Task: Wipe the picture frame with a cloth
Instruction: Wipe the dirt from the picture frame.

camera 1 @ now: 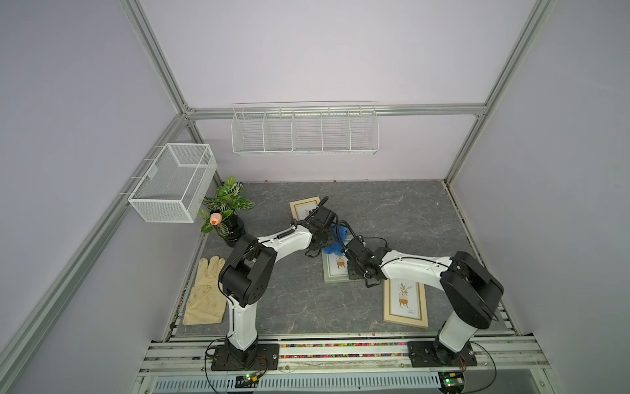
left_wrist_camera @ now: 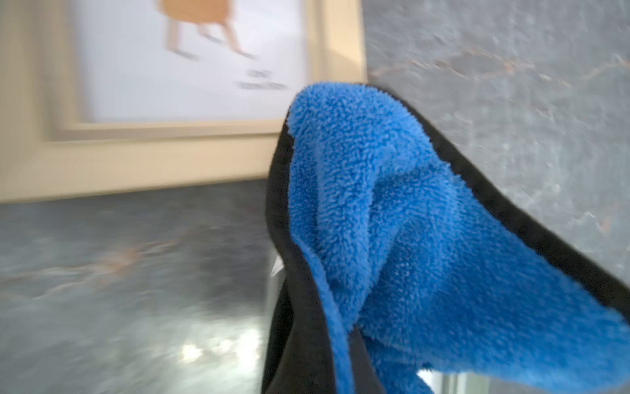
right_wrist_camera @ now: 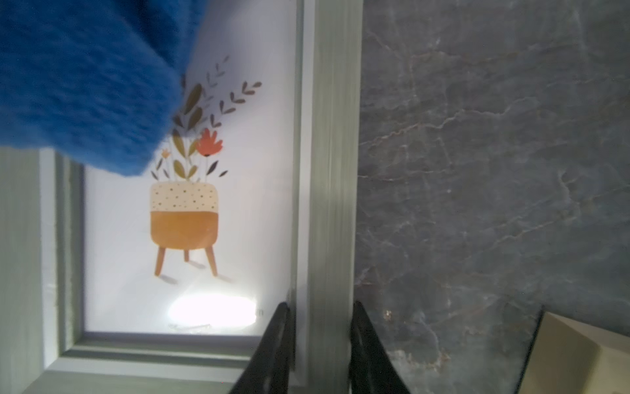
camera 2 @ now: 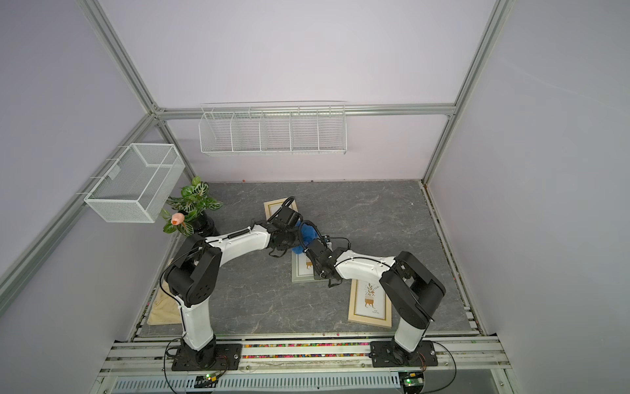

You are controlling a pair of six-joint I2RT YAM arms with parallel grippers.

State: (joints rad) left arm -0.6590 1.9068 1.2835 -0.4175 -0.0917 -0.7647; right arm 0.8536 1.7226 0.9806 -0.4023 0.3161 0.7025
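Three picture frames lie flat: a beige frame (camera 1: 304, 208) beyond the left gripper (camera 1: 324, 240), a second beige frame (camera 1: 405, 303) on the near side of the right gripper (right_wrist_camera: 320, 327), and the grey-green frame (right_wrist_camera: 337, 170) between them. The right gripper clamps its side rail, and its long axis runs straight ahead to the one blue cloth (left_wrist_camera: 392, 204), which is pinched in the left gripper and hangs over the far end

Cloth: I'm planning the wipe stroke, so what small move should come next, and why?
Probably sweep the cloth across the glass toward the right hand: it covers only the far end of the grey-green frame, which that hand pins by its side rail.
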